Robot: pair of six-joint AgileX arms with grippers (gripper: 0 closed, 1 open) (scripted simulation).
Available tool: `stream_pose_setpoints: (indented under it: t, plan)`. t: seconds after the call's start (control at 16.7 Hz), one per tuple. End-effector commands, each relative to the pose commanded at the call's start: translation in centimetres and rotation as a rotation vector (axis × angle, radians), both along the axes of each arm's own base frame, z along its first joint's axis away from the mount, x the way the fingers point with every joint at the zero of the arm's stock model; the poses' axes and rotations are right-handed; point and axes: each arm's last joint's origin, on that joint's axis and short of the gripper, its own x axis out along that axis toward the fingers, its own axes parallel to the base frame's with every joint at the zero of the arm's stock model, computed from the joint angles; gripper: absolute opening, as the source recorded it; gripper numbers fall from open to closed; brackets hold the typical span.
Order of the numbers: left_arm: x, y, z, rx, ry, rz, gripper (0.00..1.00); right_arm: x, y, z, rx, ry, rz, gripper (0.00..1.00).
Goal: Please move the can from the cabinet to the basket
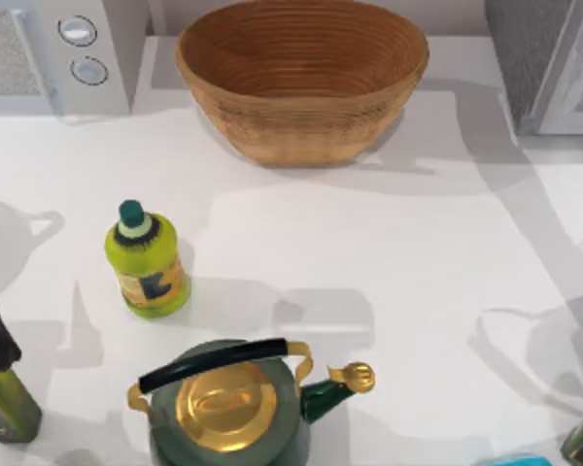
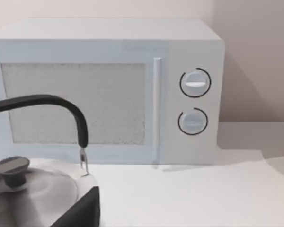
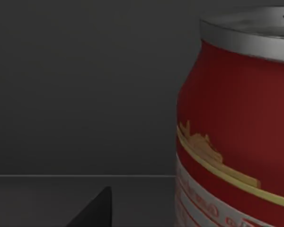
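The can (image 3: 236, 127) stands upright in the right wrist view, close to the camera, on a dark grey floor against a dark grey back wall, which looks like the inside of the cabinet (image 1: 554, 63). Its silver top, red body and yellowish band are plain to see. A dark wedge rises at the lower edge of that view, beside the can and apart from it; whether it is part of the right end effector cannot be told, and nor can that end effector's state, released or clenched.

From above, the cabinet sits at the far right corner of the counter (image 1: 389, 252), its white-framed door angled open. The basket (image 1: 301, 78) stands at the far middle of the counter, between the cabinet and the white microwave (image 1: 53, 53) at the far left. A yellow-green bottle (image 1: 148, 260) stands on the left half, and a green kettle (image 1: 235, 406) with a gold lid sits at the near edge.

The left wrist camera faces the microwave front across the counter, with a grey kettle (image 2: 38, 189) near the lens. The left end effector's state cannot be told.
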Motion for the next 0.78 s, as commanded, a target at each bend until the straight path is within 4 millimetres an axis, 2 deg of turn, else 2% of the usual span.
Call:
stream_pose_setpoints:
  t: [0.6, 0.78]
  plan:
    - [0.00, 0.00, 0.00, 0.000, 0.000, 0.000, 1.00, 0.00, 0.00, 0.00, 0.000, 0.000, 0.000, 0.02]
    - [0.00, 0.00, 0.00, 0.000, 0.000, 0.000, 1.00, 0.00, 0.00, 0.00, 0.000, 0.000, 0.000, 0.00]
